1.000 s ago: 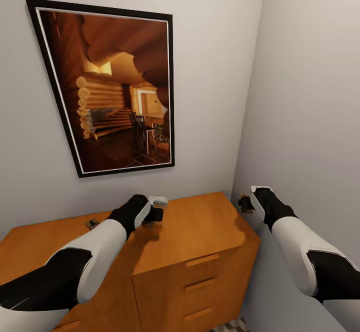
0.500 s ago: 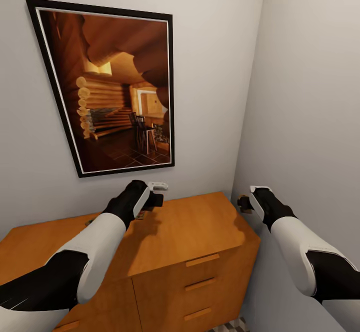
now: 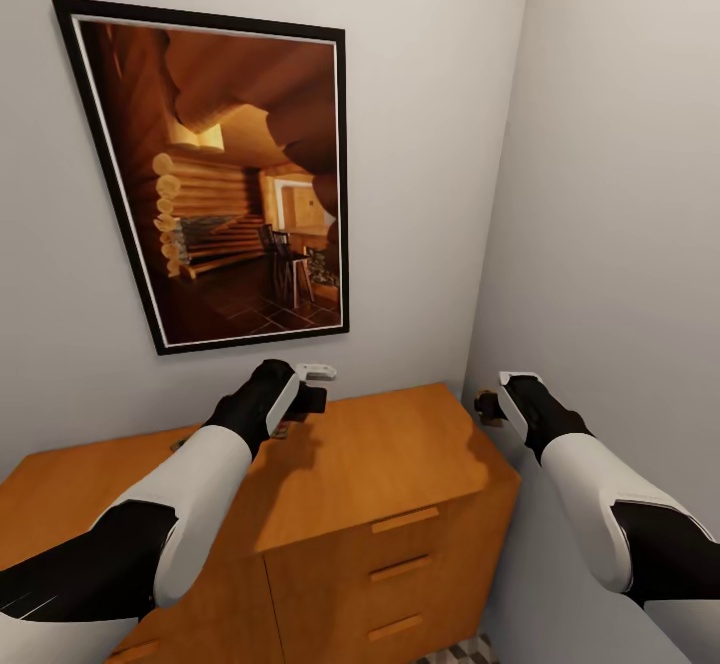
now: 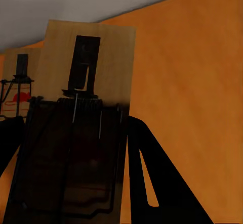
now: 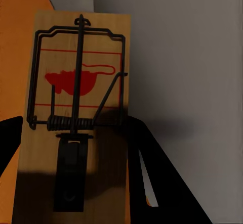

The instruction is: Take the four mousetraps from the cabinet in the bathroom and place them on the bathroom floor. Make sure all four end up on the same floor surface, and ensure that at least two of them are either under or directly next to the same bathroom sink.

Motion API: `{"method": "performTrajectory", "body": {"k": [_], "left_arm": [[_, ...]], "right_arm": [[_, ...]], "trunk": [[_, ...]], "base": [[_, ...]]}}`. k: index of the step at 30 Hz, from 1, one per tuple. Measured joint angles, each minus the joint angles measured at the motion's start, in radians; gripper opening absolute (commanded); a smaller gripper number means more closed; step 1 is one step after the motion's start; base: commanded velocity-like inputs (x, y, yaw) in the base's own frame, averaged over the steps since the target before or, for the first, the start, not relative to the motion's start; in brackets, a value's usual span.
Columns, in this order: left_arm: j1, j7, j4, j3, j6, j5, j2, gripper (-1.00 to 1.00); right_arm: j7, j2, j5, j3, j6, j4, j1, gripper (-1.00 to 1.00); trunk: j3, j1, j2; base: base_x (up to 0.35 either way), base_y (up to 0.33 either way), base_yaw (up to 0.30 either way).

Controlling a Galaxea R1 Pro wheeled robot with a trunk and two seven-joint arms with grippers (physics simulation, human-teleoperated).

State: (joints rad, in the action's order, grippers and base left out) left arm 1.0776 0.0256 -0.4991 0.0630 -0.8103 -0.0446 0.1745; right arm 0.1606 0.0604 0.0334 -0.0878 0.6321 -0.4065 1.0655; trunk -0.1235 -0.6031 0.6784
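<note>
Now both grippers carry traps above the cabinet (image 3: 380, 464)

Left gripper (image 3: 308, 399) and right gripper (image 3: 490, 406) each clamp a mousetrap (image 4: 76, 148); I'd turn slowly, keeping boards level

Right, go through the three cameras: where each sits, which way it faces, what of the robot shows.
Head view: on the robot's head, facing forward and down into a wall corner, over the cabinet and a framed picture; both arms show, with the left gripper and the right gripper.
Left wrist view: near the left gripper, looking along its dark fingers at a held mousetrap above the cabinet top.
Right wrist view: near the right gripper, facing a second mousetrap against grey wall.
Shared: the orange cabinet appears in all three.
</note>
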Motion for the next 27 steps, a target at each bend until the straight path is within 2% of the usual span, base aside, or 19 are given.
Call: {"method": "performTrajectory", "body": {"k": [7,14,27], "left_arm": [[0.0,0.0,0.0,-0.001,0.001,0.0,0.0,-1.0],[0.0,0.001,0.0,0.0,0.001,-0.001,0.0,-1.0],[0.0,0.001,-0.001,0.0,0.001,-0.002,0.0,-1.0]], "right_arm": [[0.001,0.0,0.001,0.0,0.0,0.0,0.0,-1.0],[0.011,0.0,0.0,0.0,0.0,0.001,0.0,-1.0],[0.011,0.0,0.0,0.0,0.0,0.002,0.0,-1.0]], "trunk": [[0.0,0.0,0.0],[0.0,0.0,0.0],[0.0,0.0,0.0]], "base": [[-0.18,0.0,0.0],[-0.029,0.0,0.023],[-0.001,0.0,0.252]]}}
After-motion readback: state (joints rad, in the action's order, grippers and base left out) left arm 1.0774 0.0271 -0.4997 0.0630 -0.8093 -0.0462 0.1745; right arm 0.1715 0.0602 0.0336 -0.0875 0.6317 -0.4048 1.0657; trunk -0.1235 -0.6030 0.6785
